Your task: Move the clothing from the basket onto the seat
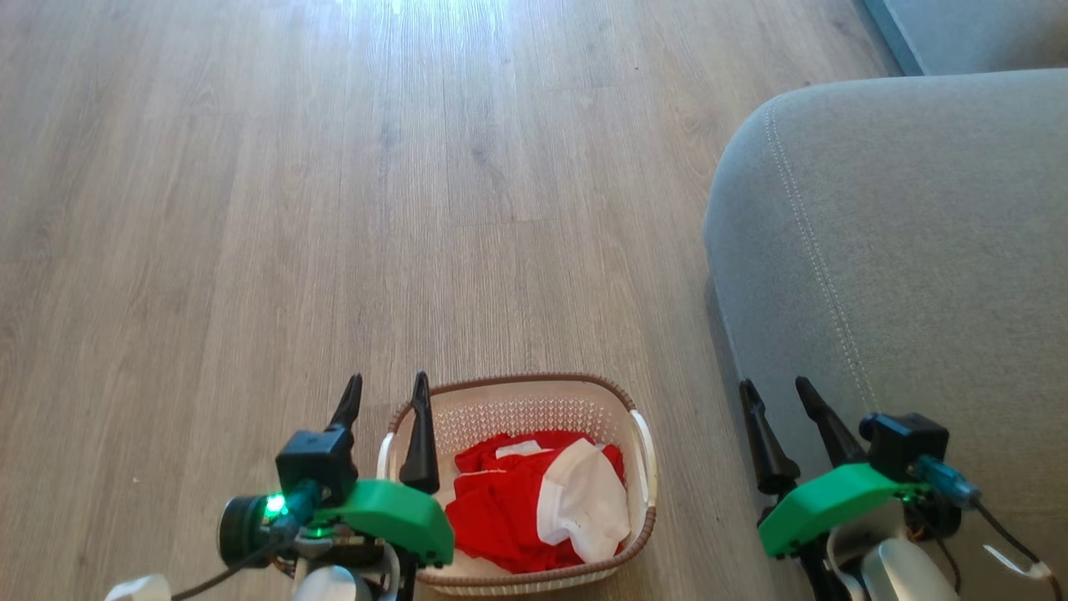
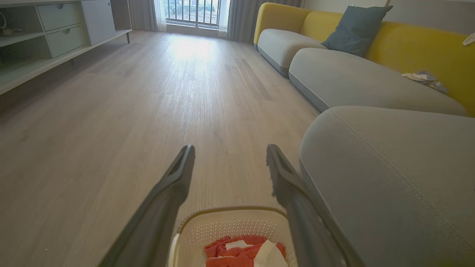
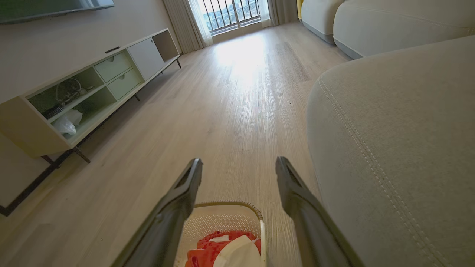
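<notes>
Wood floor [image 1: 334, 209] carries the basket [image 1: 517, 380] beside the seat [image 1: 918, 250], clothing [image 1: 509, 509] heaped inside, left gripper [image 1: 388, 386] and right gripper [image 1: 774, 386] spread open and empty nearby, so a deep grab could catch the perforated wall and drag the light basket.

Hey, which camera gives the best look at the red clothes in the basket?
The head view. It looks down into the basket, so nearly the whole pile of clothing shows, red and white. Both wrist views cut the pile off at their bottom edge.
</notes>
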Robot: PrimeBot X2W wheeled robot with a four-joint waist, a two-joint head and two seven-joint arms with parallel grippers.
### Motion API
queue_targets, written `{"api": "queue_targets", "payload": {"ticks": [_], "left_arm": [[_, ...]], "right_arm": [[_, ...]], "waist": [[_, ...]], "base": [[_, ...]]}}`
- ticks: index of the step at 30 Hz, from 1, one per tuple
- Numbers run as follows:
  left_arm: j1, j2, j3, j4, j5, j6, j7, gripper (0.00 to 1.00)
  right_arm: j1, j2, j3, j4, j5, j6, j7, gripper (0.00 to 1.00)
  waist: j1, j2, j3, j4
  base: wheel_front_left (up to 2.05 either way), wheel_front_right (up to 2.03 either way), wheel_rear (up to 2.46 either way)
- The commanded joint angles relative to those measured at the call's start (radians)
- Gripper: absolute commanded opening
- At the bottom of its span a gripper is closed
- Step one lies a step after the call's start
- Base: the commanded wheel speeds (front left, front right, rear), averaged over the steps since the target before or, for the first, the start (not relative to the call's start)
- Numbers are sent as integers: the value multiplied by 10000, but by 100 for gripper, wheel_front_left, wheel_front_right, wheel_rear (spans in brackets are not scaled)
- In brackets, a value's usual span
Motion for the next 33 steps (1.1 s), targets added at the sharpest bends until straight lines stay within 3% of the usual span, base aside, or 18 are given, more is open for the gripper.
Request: {"api": "queue_targets", "payload": {"ticks": [1, 9, 20, 33], "left_arm": [[-362, -12, 232, -252, 297, 38, -173, 100], [-320, -160, 380, 222, 1022, 6, -407, 100], [-342, -183, 121, 129, 2115, 363, -729, 100], [-305, -184, 11, 385, 1770, 291, -741, 100]], "right_arm": [[-643, -146, 283, -275, -291, 5, -162, 100], [-823, -159, 522, 14, -961, 6, -398, 100], [-988, -225, 871, 204, -2086, 6, -723, 100], [-953, -217, 751, 226, -1930, 6, -736, 100]], "waist": [[0, 0, -9, -4], [-1, 0, -8, -44], [-1, 0, 1, -98], [-1, 0, 185, -202]], "base": [[0, 0, 0], [0, 0, 0], [0, 0, 0], [0, 0, 0]]}}
